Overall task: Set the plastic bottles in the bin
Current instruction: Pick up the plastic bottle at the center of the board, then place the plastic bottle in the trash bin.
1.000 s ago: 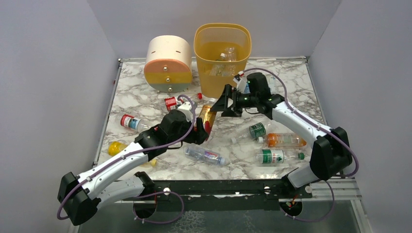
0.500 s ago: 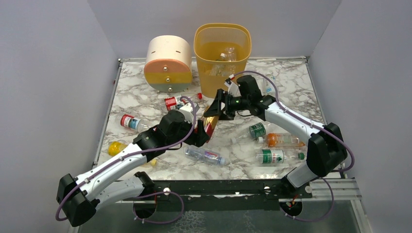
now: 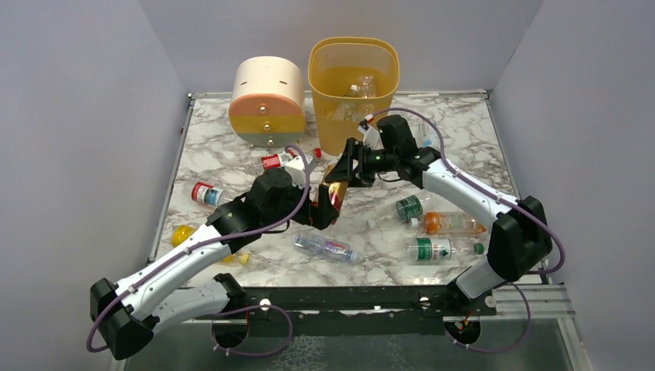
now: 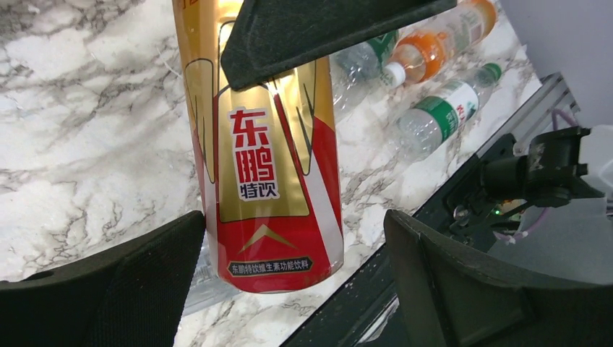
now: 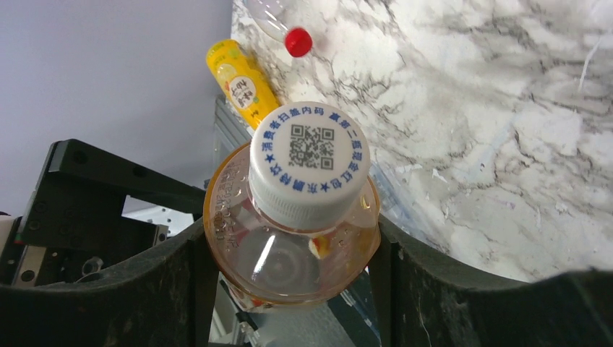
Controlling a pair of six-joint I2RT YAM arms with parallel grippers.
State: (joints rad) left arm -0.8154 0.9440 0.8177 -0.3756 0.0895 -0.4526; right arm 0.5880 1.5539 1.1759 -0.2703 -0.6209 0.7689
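the right hand [image 5: 289, 246] is clamped on the shoulder of a gold-and-red labelled plastic bottle with an amber body [image 4: 269, 166]. its fingers [image 5: 144, 289] press against both sides just under the white, qr-printed cap [image 5: 309, 160]. the bottle hangs tilted above the grey-veined marble bench [image 3: 224, 151]. its cap end points toward the tall yellow-orange plastic bin [image 3: 332, 131], just in front of the bin's wall and not over its rim. the left hand [image 4: 295, 217] is spread wide around the bottle's base (one finger close to the label, the other clearly apart) and holds nothing. clear bottles [image 3: 363, 85] lie inside the bin. on the bench lie a green-labelled bottle [image 3: 432, 249], an orange bottle [image 3: 452, 222], a clear blue-labelled bottle [image 3: 324, 247] and a yellow bottle [image 3: 185, 233].
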